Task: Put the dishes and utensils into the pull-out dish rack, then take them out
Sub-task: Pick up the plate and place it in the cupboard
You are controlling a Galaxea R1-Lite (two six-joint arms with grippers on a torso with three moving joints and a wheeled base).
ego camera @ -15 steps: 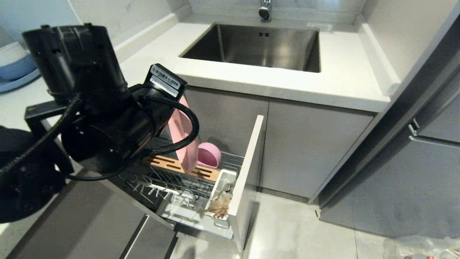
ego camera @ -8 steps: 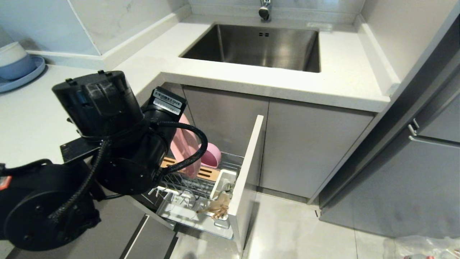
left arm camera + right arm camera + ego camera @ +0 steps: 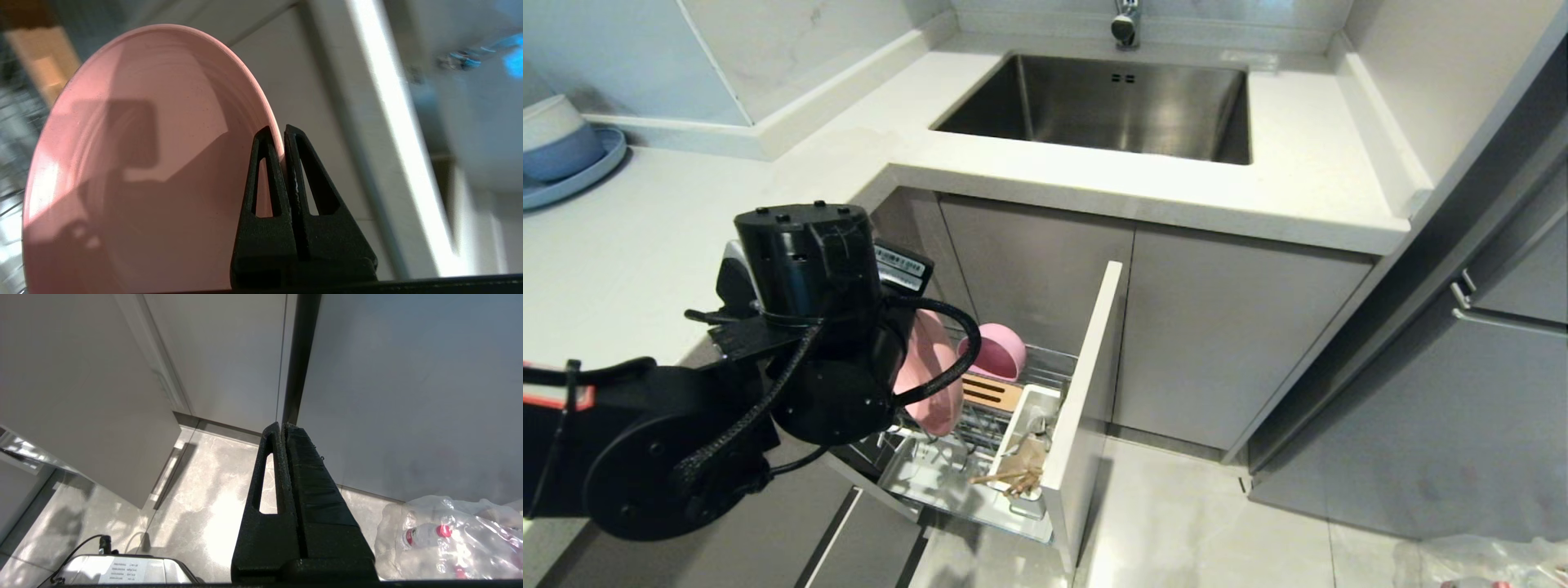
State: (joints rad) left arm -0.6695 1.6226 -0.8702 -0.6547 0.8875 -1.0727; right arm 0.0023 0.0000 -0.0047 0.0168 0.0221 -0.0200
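- The left gripper [image 3: 281, 136] is clamped tight on the rim of the shallow oval pink plate [image 3: 135, 163], its two black fingers pinching the edge between them.
- From where I stand, the left arm hangs low over the open pull-out dish rack [image 3: 980, 425], a chrome wire basket fixed to a grey cabinet front, and the plate [image 3: 929, 384] is held on edge above the wires, mostly hidden behind the black wrist.
- Just beyond the plate, the matte pink round deep bowl [image 3: 996, 353] sits on its side at the back of the rack, next to the slotted wooden strip [image 3: 990, 394].
- The white plastic utensil cup [image 3: 1027, 441] at the front of the rack holds the thin light wooden chopsticks [image 3: 1006, 478]; whether the fork is in there too, I cannot tell.
- Above the rack runs the white countertop [image 3: 1307, 180] with a stainless steel sink [image 3: 1111, 106].
- The right gripper [image 3: 282, 430] hangs closed and empty well above the floor, with a clear plastic bag of bottles [image 3: 441, 535] far below it.
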